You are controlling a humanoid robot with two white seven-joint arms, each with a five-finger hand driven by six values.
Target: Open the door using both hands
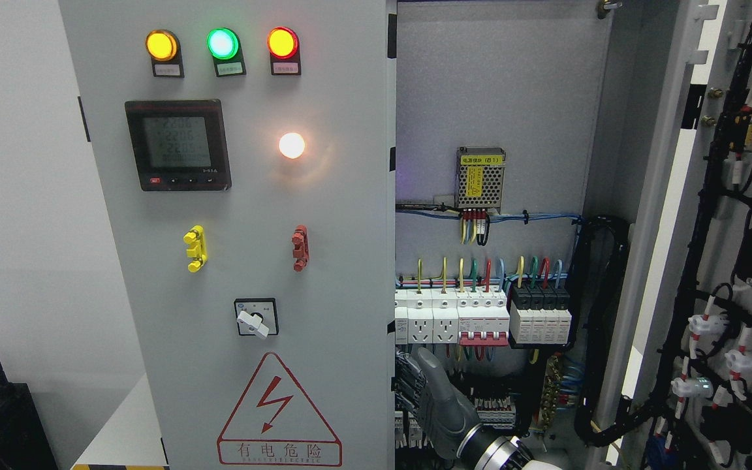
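At the lower middle of the frame, the right hand [425, 391] has its fingers [407, 382] curled around the left door's [252, 261] edge; the right door [728, 261] stands open.

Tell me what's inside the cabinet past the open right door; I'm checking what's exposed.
Inside the cabinet: a power supply, a breaker row and wiring. The right hand covers the lower terminals; the closed left door hides everything behind it.

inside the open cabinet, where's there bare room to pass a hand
Bare grey back panel above the power supply. Crowded below: breaker row, wiring, and the right hand beside the left door edge.
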